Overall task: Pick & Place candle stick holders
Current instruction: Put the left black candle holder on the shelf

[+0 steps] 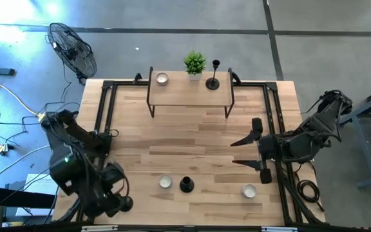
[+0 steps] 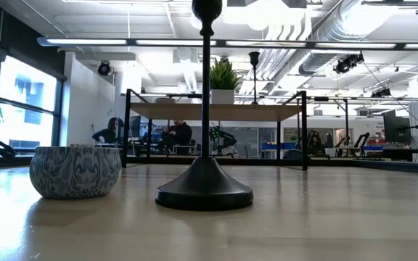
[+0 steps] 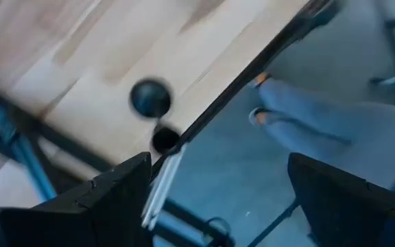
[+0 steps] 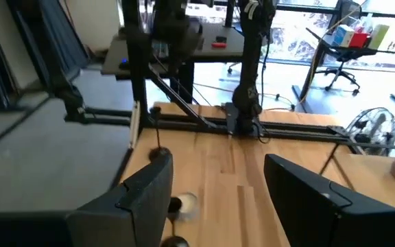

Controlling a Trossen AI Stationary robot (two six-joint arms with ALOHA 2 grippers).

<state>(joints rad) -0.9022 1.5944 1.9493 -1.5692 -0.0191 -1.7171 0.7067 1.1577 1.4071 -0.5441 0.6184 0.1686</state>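
Note:
One black candlestick holder (image 1: pixel 212 82) stands on its base on the wooden riser shelf (image 1: pixel 172 95) at the far edge. A second (image 1: pixel 186 185) stands upright on the table near the near edge, and fills the middle of the low view (image 2: pixel 205 185). A third (image 1: pixel 126 205) stands at the near left corner, and also shows in the right wrist view (image 4: pixel 158 154) and the left wrist view (image 3: pixel 149 97). My left gripper (image 3: pixel 218 199) is open beside that third holder, touching nothing. My right gripper (image 1: pixel 242 151) is open and empty over the table's right part.
A potted plant (image 1: pixel 194 63) and a small candle tin (image 1: pixel 161 78) stand on the shelf. Two more tins (image 1: pixel 165 182) (image 1: pixel 248 191) stand near the near edge. A person's legs (image 3: pixel 307 116) show beyond the table edge. A fan (image 1: pixel 73 50) stands on the floor at the far left.

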